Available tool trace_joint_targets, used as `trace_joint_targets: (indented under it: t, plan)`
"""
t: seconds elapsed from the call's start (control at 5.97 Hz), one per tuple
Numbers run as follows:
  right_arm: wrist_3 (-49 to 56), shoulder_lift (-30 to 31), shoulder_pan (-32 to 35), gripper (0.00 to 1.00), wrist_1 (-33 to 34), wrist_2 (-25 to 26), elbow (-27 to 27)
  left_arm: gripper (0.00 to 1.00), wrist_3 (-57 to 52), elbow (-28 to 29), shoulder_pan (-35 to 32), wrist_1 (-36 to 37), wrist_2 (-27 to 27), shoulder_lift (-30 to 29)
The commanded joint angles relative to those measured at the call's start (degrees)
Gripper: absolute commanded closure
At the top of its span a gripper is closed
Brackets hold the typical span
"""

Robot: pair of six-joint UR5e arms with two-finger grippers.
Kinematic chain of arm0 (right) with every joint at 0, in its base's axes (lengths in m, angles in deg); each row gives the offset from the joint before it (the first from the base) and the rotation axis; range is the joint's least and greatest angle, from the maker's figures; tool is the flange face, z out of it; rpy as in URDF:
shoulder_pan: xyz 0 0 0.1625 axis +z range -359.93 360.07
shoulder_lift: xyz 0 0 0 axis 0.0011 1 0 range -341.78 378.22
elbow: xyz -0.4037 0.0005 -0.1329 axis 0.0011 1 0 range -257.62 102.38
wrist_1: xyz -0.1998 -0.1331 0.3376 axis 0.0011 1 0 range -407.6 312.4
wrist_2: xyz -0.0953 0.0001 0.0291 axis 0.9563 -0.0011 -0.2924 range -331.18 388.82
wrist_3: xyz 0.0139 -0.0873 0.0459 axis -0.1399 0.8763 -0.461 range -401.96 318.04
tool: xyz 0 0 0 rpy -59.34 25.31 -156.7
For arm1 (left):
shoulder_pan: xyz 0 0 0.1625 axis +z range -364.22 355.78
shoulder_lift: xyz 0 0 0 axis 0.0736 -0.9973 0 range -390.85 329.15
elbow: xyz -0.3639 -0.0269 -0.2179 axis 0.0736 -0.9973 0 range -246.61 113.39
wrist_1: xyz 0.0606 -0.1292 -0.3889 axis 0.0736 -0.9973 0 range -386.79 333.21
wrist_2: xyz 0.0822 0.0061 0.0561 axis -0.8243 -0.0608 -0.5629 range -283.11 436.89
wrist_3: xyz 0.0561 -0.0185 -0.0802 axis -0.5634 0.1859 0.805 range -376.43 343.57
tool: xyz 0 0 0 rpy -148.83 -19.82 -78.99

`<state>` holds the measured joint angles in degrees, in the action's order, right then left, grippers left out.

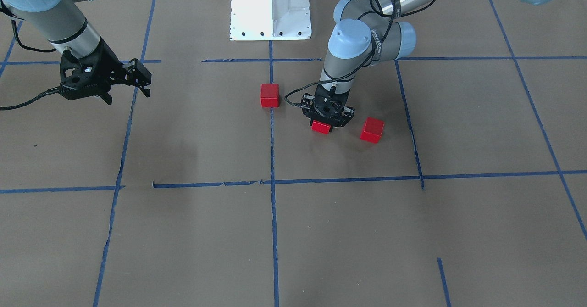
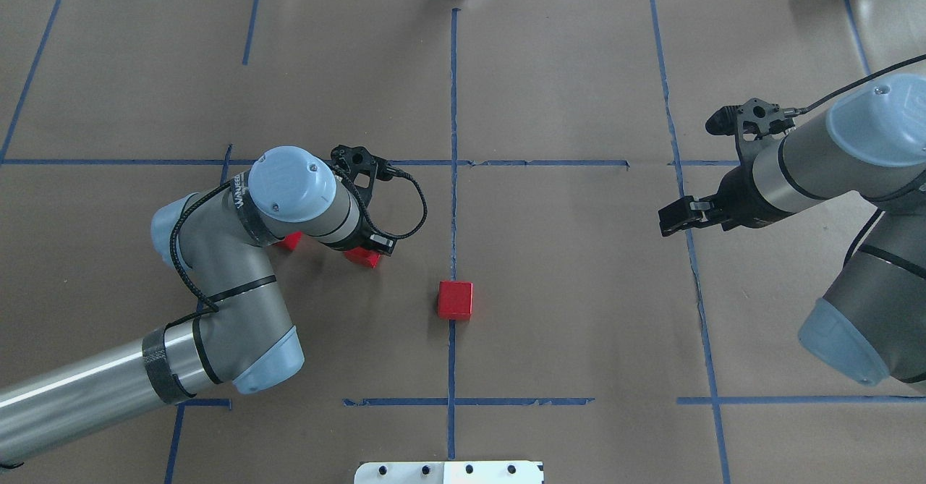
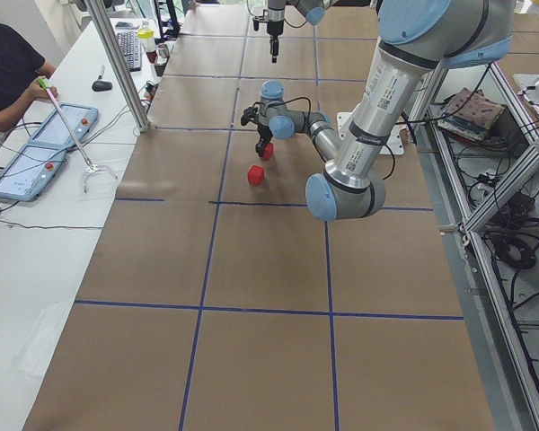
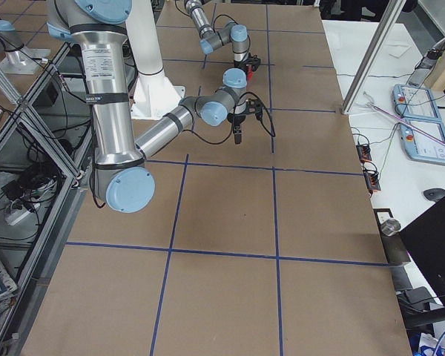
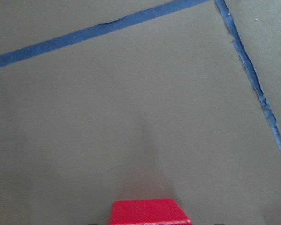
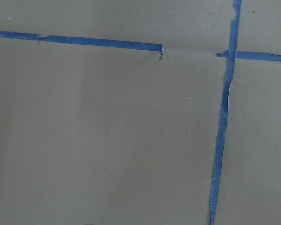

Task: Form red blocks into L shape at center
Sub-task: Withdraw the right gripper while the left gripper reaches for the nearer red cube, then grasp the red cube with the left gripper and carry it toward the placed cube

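Observation:
Three red blocks lie on the brown paper. One red block [image 1: 269, 95] sits on the long middle tape line at the center [image 2: 453, 202]; it also shows in the overhead view [image 2: 455, 300]. My left gripper [image 1: 326, 120] points straight down and is closing on a second red block [image 1: 321, 127], low over the paper; that block fills the bottom edge of the left wrist view [image 5: 150, 212]. The third red block [image 1: 372, 130] lies just beyond it, half hidden by my left arm in the overhead view [image 2: 291, 241]. My right gripper [image 1: 143, 80] hangs open and empty, far from the blocks.
The white base [image 1: 270, 8] stands on the middle line at the robot's side. Blue tape lines [image 1: 272, 178] mark the grid on the paper. A cable loops beside my left wrist [image 2: 416, 209]. An operator sits at a side table [image 3: 9, 72].

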<state>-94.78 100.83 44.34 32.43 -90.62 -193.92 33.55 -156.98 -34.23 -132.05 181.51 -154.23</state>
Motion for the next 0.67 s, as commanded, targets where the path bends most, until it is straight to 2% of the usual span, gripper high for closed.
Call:
trace_joint_targets:
  t: [0.0, 0.17, 0.33, 0.5]
  plan:
    - [0.0, -0.1, 0.0, 0.0, 0.0, -0.1, -0.1, 1.0, 1.4, -0.2, -0.7, 6.1, -0.6, -3.3]
    - [-0.1, -0.1, 0.0, 0.0, 0.0, -0.1, -0.1, 1.0, 10.2, -0.4, -0.6, 11.1, -1.8, -7.5]
    - [-0.1, 0.0, 0.0, 0.0, 0.0, -0.1, -0.1, 1.0, 20.8, 0.1, -0.1, 12.7, -2.0, -10.1]
    - [-0.1, 0.2, 0.1, 0.0, 0.0, -0.1, -0.2, 1.0, 24.7, 0.3, 2.9, 12.7, -4.6, -11.3]
